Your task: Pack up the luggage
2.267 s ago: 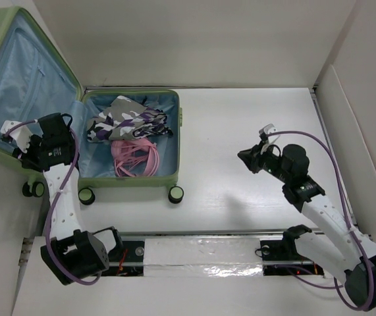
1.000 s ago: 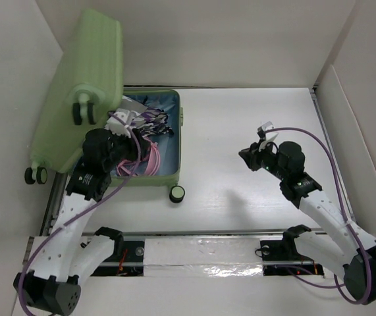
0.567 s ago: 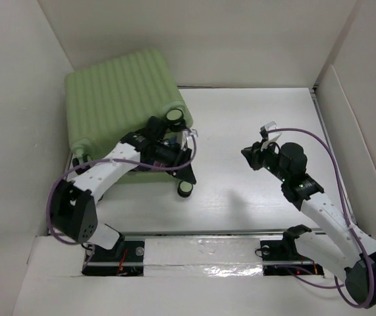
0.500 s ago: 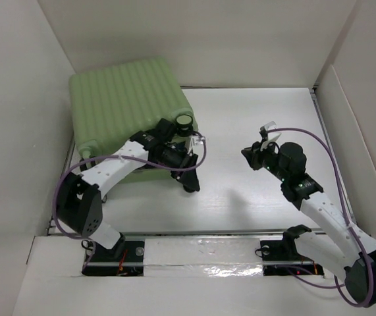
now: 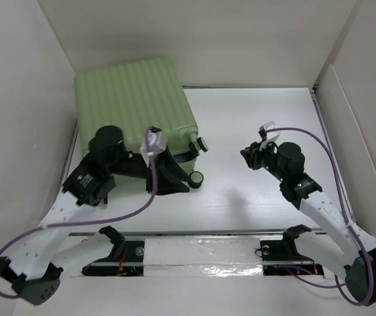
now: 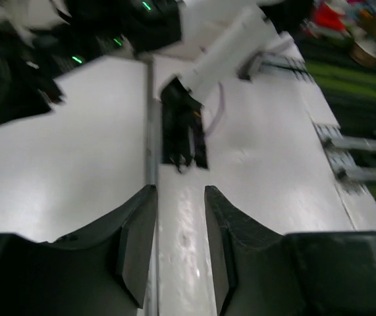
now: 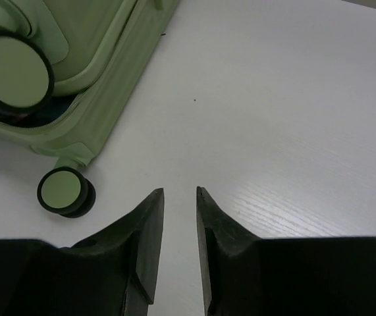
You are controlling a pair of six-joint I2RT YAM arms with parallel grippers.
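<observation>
Item: the luggage (image 5: pixel 132 99), a light-green ribbed hard-shell case. It lies flat on the bench (image 5: pixel 260 112) with its lid down and the ribbed face up, but the lid sits ajar, with a gap between the halves at the wheeled end. From the right wrist view a thin dark slit shows along the seam beside the upper wheel (image 7: pixel 13 72), and whether any fastening is done up cannot be told. The wheeled end faces the near bench edge, with the lower wheel (image 7: pixel 64 191) resting on the bench. Contents are not visible. Position relative to the left gripper (image 5: pixel 176 179): the case's near wheeled corner lies just beside it, and the body of the case stretches away behind and beyond it; actual contact cannot be told. The left gripper's jaws stand slightly parted with nothing between them, and its camera faces away from the case toward the near bench edge, so it appears to hold nothing. Position relative to the right gripper (image 7: pixel 180 217): the case sits ahead and to its left, apart from it, with bare bench between. The right gripper's jaws are narrowly spread and empty, hovering above the bench, and it is probably held off as a spare hand for steadying the wheeled end. Judged status: the lid is lowered but not fully shut.
</observation>
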